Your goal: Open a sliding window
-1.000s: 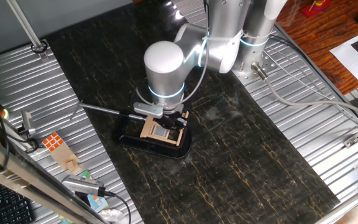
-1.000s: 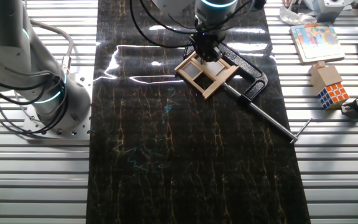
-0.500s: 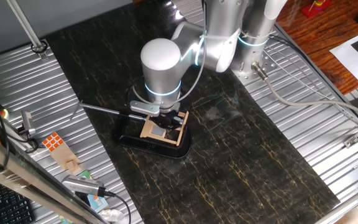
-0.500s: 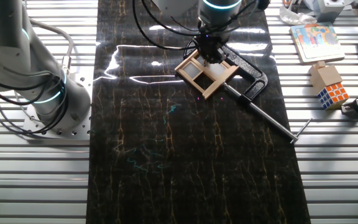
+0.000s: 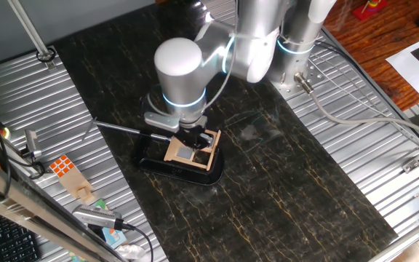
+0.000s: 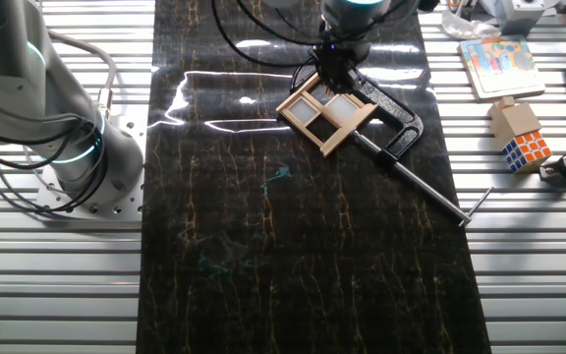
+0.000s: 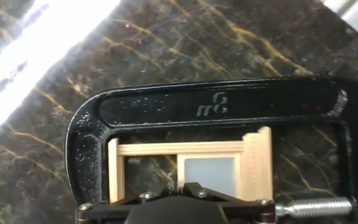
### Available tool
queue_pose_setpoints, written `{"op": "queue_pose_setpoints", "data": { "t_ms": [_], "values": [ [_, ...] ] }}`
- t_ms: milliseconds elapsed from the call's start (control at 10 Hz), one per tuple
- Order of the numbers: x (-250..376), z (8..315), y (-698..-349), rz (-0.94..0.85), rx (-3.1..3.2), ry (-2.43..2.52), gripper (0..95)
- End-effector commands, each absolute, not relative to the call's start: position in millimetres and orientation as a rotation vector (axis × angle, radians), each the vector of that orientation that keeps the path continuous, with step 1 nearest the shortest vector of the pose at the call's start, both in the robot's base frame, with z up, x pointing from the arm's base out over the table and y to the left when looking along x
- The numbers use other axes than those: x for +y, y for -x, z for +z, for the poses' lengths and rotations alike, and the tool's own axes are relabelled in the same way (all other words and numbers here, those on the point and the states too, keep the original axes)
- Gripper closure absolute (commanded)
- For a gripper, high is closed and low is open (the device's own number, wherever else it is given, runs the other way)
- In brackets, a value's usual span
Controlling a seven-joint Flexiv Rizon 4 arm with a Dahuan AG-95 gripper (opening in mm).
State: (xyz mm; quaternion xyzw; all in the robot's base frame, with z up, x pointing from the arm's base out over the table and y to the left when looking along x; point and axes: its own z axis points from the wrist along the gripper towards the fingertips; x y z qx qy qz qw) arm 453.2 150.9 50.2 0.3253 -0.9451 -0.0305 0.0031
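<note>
The sliding window is a small tan wooden frame with grey panes, held in a black C-clamp on the dark marble table. It also shows in the other fixed view. My gripper stands right over its far edge, likewise in the other fixed view. In the hand view my gripper is shut above the thin upright wooden strip of the sliding pane. Left of that strip, the frame shows the table through it. The clamp arches around the frame.
The clamp's long screw rod sticks out toward the right table edge. An orange-and-white tiled cube and a picture book lie on the ribbed metal side. A second arm's base stands at the left.
My arm has risen a little over the window's far edge, with only a small sideways shift. An opening still shows beside the pane.
</note>
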Motion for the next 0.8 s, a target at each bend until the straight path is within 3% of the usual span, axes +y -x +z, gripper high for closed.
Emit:
{"op": "queue_pose_setpoints", "data": {
  "t_ms": [100, 500, 800],
  "values": [
    [153, 85, -452, -0.077, -3.026, -0.781, 95.0],
    [159, 133, -431, -0.086, -3.071, -0.423, 95.0],
    [165, 164, -395, -0.077, -3.094, -0.351, 95.0]
  ]
}}
